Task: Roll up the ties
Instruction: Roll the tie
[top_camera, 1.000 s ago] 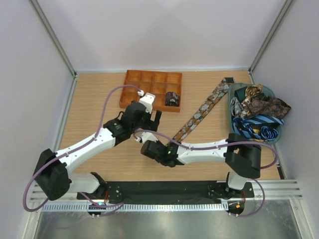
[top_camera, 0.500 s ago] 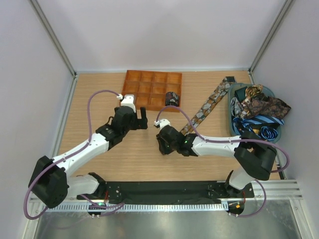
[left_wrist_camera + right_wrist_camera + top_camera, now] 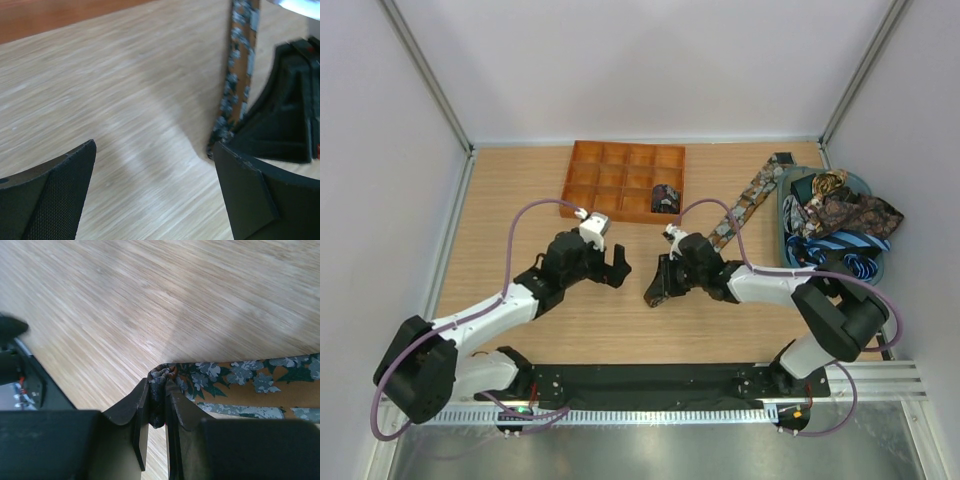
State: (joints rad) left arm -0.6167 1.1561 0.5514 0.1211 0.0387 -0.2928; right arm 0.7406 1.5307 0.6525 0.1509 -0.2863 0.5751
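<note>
Tie (image 3: 240,382), floral: near end pinched between the almost-shut jaws of the right gripper (image 3: 157,407), mid-table. The left gripper (image 3: 617,262) sits just left of it, spread wide and empty. The strip runs far-right to the basket (image 3: 782,205) (other ties (image 3: 840,215) heaped inside). Wind tightly, edges square, left gripper steadying the coil.

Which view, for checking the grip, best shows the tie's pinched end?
Right wrist: tie end bunched tightly in the right tool. Left wrist shows it blurred, half hidden; in top external, the tool covers it.
</note>
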